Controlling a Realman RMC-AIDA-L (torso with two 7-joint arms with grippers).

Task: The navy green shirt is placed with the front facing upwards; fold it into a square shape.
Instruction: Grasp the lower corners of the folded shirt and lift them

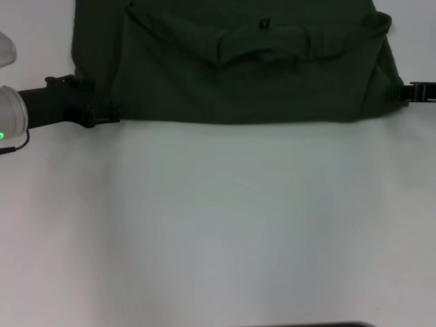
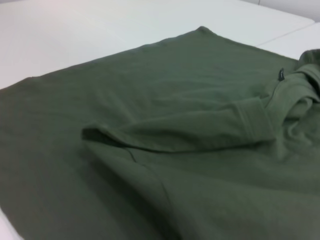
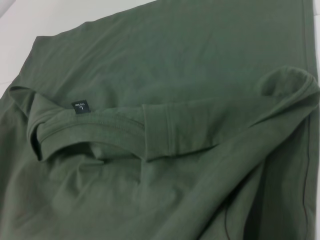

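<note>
1. Nearest me: the desk [image 1: 218,225] is lying bare and white, w/ lots of open room between me and the cloth for drawing a fold back.
2. My left hand [image 1: 102,114] is sitting at the shirt's near-left corner; my right hand [image 1: 407,92] is at the right edge, both low by the hem line. Can't tell if the left is spread or pinching cloth; the right is pinching cloth.
3. The navy green shirt [image 1: 245,75] is lying across the far side of the desk, near edge straight, running off the far limit of the head view.
4. Progress, as I judge it: sleeves are looking folded inward over the body by the neck label [image 3: 80,106]; approx. halfway. Lengthwise folds remaining to get a square.
</note>
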